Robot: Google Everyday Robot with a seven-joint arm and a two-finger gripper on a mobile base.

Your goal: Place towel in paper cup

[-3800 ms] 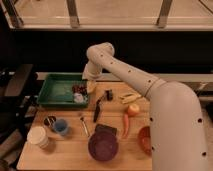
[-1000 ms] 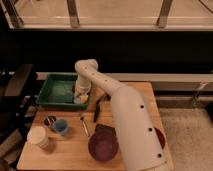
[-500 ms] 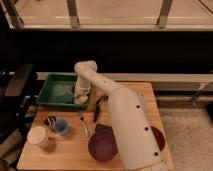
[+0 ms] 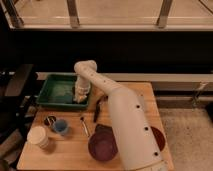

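Pressed together, the claw point(image 4: 81, 93) is hanging low inside the green tray point(image 4: 54, 93), near its right wall, with the arm reaching over the desk point(image 4: 67, 154) from the lower right and bending down into the tray. The towel point(image 4: 78, 99) is lying in the tray as a pale wad right at the tips of the claw. The wad and the pale fingers are blending together, so I cannot tell whether any cloth is actually being pinched.

The paper cup point(image 4: 38, 136) is standing upright on the front left of the desk, well apart from the tray and the claw. A small blue cup point(image 4: 61, 126) is sitting just to its right, with a small dark round thing point(image 4: 49, 120) beside that. A purple bowl point(image 4: 103, 146) is resting near the front edge, partly behind the arm. A thin pale utensil point(image 4: 85, 126) and a dark one point(image 4: 96, 113) are lying between the tray and the bowl. A reddish dish point(image 4: 158, 138) is peeking out to the right of the arm.
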